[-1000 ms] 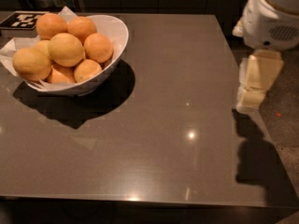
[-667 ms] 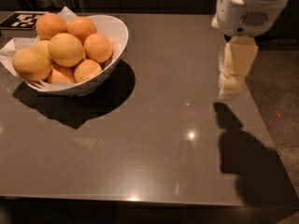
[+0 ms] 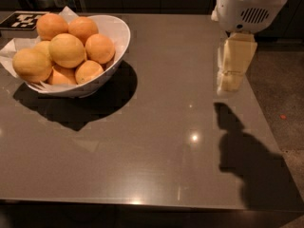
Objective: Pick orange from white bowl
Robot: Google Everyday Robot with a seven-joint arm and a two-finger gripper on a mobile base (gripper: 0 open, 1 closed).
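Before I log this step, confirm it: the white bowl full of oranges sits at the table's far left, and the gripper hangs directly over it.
Not right. The camera view shows the gripper hanging over the right side of the table, well apart from the white bowl. The bowl does sit at the far left, full of oranges.

The gripper [image 3: 230, 85] is hanging over the right side of the table [image 3: 156, 141], and the arm [image 3: 249, 6] above it is running out past the top edge. Far to the gripper's left, in the white bowl [image 3: 118, 37], the orange [image 3: 67, 50] and its neighbours are covering most of the lower fruits [image 3: 61, 76]. The paper lining [image 3: 9, 49] is being cropped at the left edge, and the fruit pile is partly hiding a black-and-white marker card [image 3: 21, 19] behind it.
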